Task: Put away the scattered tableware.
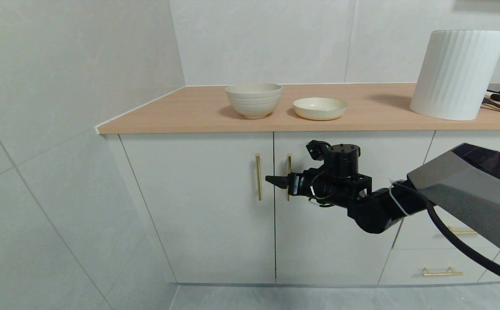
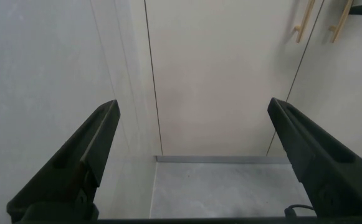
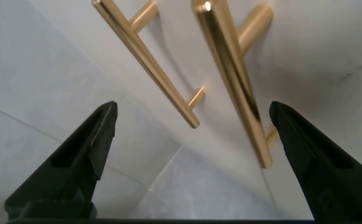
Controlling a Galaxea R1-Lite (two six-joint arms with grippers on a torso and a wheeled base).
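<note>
Nearest to us, the left gripper [image 2: 193, 118] hangs low before the cabinet [image 1: 198, 206], spread wide and holding nothing, looking towards the cabinet's left door and the floor [image 2: 218, 193] at its foot. Higher up, the right gripper [image 1: 276, 181] sits at the middle of the cabinet, level with the two gold handles. It too is wide and empty, and its tips lie just in front of the left door handle [image 1: 258, 177] and the right door handle [image 1: 289, 172]. We cannot tell that it touches either one.

Both doors are shut. On the surface [image 1: 181, 112] that tops the cabinet, the bowl [image 1: 254, 100] stands above the left door and the shallow dish [image 1: 319, 107] just beside it above the right door. A ribbed white container [image 1: 458, 73] stands towards the cabinet's right end.

We judge the step in hand to be opening the cabinet, with nothing stowed yet. Next we would settle the gripper around one handle, close firmly, then pull along the door's swing.
</note>
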